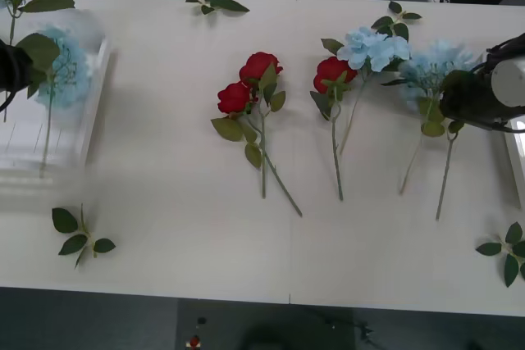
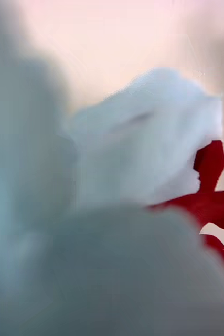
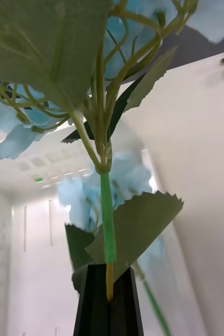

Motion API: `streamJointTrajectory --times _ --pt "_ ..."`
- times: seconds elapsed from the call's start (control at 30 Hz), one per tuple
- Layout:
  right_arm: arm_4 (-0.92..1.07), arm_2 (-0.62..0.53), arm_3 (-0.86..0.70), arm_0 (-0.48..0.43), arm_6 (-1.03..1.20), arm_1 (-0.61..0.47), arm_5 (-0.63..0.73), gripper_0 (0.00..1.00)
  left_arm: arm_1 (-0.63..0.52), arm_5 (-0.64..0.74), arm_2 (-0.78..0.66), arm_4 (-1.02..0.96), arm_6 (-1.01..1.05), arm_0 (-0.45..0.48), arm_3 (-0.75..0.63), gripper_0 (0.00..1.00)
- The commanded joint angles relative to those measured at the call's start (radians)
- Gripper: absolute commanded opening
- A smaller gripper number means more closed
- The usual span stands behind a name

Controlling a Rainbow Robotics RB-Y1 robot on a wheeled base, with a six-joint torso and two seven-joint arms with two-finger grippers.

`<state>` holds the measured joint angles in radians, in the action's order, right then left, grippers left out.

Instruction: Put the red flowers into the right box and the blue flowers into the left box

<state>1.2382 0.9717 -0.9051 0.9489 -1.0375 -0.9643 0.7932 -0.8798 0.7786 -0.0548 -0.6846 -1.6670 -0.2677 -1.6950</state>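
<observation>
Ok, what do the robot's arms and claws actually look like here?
The left claw has two flat, matte black fingers with squared tips. The left arm looks dark and rounded. The right arm is black with a pale grey cylindrical section, and what look like thin dark cables curve along it.

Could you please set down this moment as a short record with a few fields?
left gripper: shut on the green stem of a pale blue hydrangea-like flower, above the translucent white plastic left box
in left box: one pale blue flower
right gripper: over the rightmost blue flowers on the white table
red roses on table: four
right box: rim at the table's right edge
</observation>
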Motion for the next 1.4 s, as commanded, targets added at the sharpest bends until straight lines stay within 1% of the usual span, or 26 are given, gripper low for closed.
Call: streamJointTrajectory --times 0.03,0.13,0.33,0.43,0.5,0.53,0.57,0.6,0.63,0.67,0.8,0.9,1.07,1.17,1.27,1.3,1.33,1.37,1.4 --pt "0.007 -0.028 -0.057 0.016 -0.141 -0.131 0.017 0.00 0.048 0.039 0.055 -0.018 -0.030 -0.105 -0.025 0.00" --pt "-0.028 -0.031 -0.067 0.016 -0.216 -0.191 0.015 0.00 0.130 0.165 0.059 -0.026 -0.037 -0.183 -0.037 0.00" --pt "-0.091 -0.031 -0.061 0.002 -0.322 -0.281 -0.006 0.00 0.248 0.332 0.059 -0.015 -0.040 -0.304 -0.041 0.00" --pt "-0.088 -0.031 -0.061 -0.012 -0.357 -0.318 -0.017 0.00 0.285 0.367 0.059 0.004 -0.040 -0.327 -0.034 0.00" --pt "-0.046 -0.031 -0.061 -0.022 -0.381 -0.341 -0.029 0.00 0.298 0.360 0.070 0.042 -0.043 -0.329 -0.032 0.00" --pt "-0.019 -0.031 -0.063 -0.025 -0.385 -0.347 -0.031 0.00 0.298 0.355 0.081 0.059 -0.043 -0.327 -0.032 0.01" --pt "0.006 -0.031 -0.066 -0.027 -0.386 -0.352 -0.031 0.00 0.297 0.350 0.090 0.069 -0.043 -0.326 -0.032 0.04" --pt "0.040 -0.031 -0.072 -0.029 -0.389 -0.353 -0.026 0.00 0.297 0.346 0.095 0.077 -0.043 -0.323 -0.032 0.37" --pt "0.072 -0.031 -0.080 -0.030 -0.389 -0.355 -0.022 0.00 0.295 0.340 0.096 0.080 -0.042 -0.321 -0.032 0.87" --pt "0.115 -0.031 -0.089 -0.030 -0.389 -0.353 -0.018 0.00 0.297 0.332 0.096 0.079 -0.040 -0.318 -0.031 1.00" --pt "0.238 -0.031 -0.121 -0.038 -0.378 -0.330 -0.017 0.00 0.297 0.323 0.096 0.079 -0.042 -0.315 -0.026 1.00" --pt "0.294 -0.033 -0.136 -0.038 -0.372 -0.307 -0.023 0.00 0.297 0.314 0.096 0.079 -0.042 -0.304 -0.025 1.00" --pt "0.310 -0.033 -0.147 -0.038 -0.371 -0.241 -0.081 0.00 0.278 0.281 0.095 0.106 -0.040 -0.277 -0.025 1.00" --pt "0.303 -0.033 -0.147 -0.038 -0.365 -0.214 -0.111 0.00 0.274 0.226 0.095 0.192 -0.042 -0.266 0.002 1.00" --pt "0.299 -0.034 -0.150 -0.038 -0.358 -0.192 -0.138 0.01 0.274 0.082 0.095 0.293 -0.045 -0.262 0.101 1.00" --pt "0.299 -0.034 -0.152 -0.038 -0.355 -0.188 -0.144 0.23 0.274 0.014 0.096 0.303 -0.051 -0.262 0.152 1.00" --pt "0.299 -0.034 -0.152 -0.038 -0.354 -0.183 -0.144 0.44 0.274 -0.015 0.096 0.301 -0.054 -0.262 0.176 1.00" --pt "0.296 -0.034 -0.153 -0.038 -0.354 -0.182 -0.150 0.91 0.275 -0.084 0.108 0.301 -0.060 -0.263 0.227 1.00" --pt "0.296 -0.033 -0.155 -0.038 -0.352 -0.180 -0.150 1.00 0.274 -0.114 0.119 0.301 -0.062 -0.265 0.250 1.00"
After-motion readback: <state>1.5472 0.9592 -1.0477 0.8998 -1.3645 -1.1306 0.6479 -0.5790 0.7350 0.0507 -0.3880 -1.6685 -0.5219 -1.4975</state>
